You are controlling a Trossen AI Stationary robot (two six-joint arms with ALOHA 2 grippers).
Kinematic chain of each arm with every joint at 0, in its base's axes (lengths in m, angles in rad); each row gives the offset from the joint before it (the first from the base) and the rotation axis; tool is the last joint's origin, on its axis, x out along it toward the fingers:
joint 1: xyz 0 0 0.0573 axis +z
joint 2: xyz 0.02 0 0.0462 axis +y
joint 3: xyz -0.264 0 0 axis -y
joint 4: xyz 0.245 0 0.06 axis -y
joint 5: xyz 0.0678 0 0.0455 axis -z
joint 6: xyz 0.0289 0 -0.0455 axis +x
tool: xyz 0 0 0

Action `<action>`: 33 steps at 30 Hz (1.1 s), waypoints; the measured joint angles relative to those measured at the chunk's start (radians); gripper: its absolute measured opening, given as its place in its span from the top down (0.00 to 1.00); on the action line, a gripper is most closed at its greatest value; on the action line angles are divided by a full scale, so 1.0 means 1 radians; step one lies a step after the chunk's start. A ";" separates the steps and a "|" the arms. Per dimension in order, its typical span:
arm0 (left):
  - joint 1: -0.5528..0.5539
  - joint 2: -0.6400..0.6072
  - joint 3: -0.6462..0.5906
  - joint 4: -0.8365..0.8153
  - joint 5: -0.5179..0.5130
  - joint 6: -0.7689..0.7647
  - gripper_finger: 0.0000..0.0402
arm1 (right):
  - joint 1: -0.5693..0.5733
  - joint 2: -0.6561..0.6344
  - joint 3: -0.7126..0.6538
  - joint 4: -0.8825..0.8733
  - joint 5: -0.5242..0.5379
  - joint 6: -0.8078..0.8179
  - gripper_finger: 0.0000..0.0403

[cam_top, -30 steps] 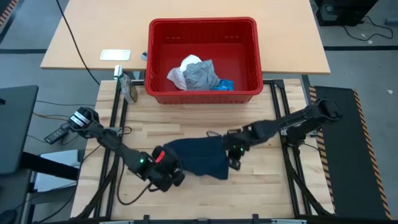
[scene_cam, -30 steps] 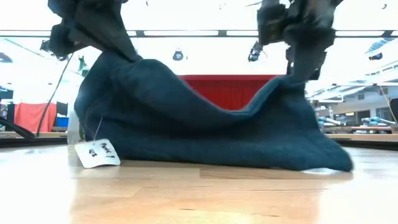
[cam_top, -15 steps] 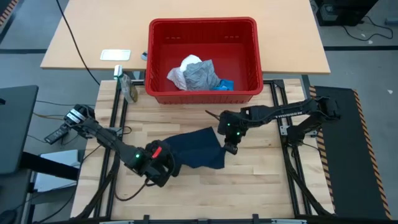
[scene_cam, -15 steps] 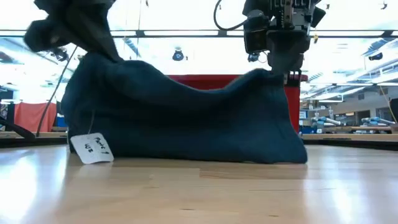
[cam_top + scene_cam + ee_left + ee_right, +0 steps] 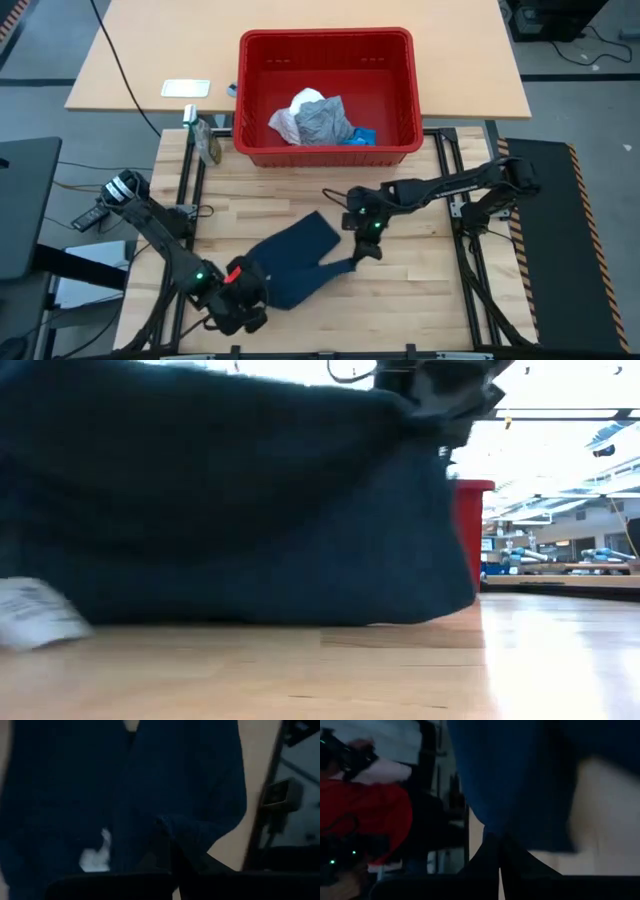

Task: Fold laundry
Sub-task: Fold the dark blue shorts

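Note:
The dark navy cloth [image 5: 300,255] stretches slantwise across the wooden table between my two grippers and fills most of the low view [image 5: 230,500]. Its lower edge rests on the tabletop, and a white tag [image 5: 30,620] hangs at its near-left end. My left gripper [image 5: 243,292] is shut on that near-left end. My right gripper [image 5: 364,247] is shut on the cloth's right end. A white crinkly piece [image 5: 295,108] and a grey piece [image 5: 325,122] lie inside the red basket [image 5: 400,60]. My left gripper pinches a bunched fold at the navy cloth's near-left end [image 5: 167,827] between its two fingers, slanting down from the near left. The cloth runs away from the fingers toward the other arm, lower edge on the table. My right gripper pinches the navy cloth's right end [image 5: 500,832] between its shut fingers, slanting down from the table's right side. That end is held up off the table [image 5: 440,430], and the cloth hangs below it to the tabletop.
The red basket stands at the table's far edge. A small brown bag [image 5: 207,145] and a white card [image 5: 186,88] lie at the far left. Black frame rails [image 5: 470,290] run along both sides. Bare wood lies right of the cloth.
My left gripper has gone toward the table's near-left corner, pulling the cloth's left end with it. My right gripper has shifted a little to the left and turned. The navy cloth now lies slantwise, narrower, and much closer to the low camera.

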 joint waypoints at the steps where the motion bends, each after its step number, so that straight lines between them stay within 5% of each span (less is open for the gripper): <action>1: 0.000 0.000 0.000 -0.029 -0.023 -0.040 1.00 | -0.008 0.026 0.000 0.062 0.013 0.003 0.99; 10: -0.026 0.000 -0.006 -0.412 -0.063 -0.754 1.00 | -0.143 0.317 0.044 0.445 0.165 0.177 0.99; 22: 0.040 0.000 -0.009 -0.653 -0.021 -0.604 0.95 | -0.221 0.456 0.057 0.453 0.247 0.168 0.99; 28: 0.082 0.000 -0.096 -0.478 -0.019 -0.508 0.97 | -0.205 0.454 0.060 0.373 0.286 0.097 0.99; 33: 0.144 0.000 -0.191 -0.181 -0.019 -0.329 0.98 | -0.176 0.372 0.056 0.113 0.354 0.019 0.99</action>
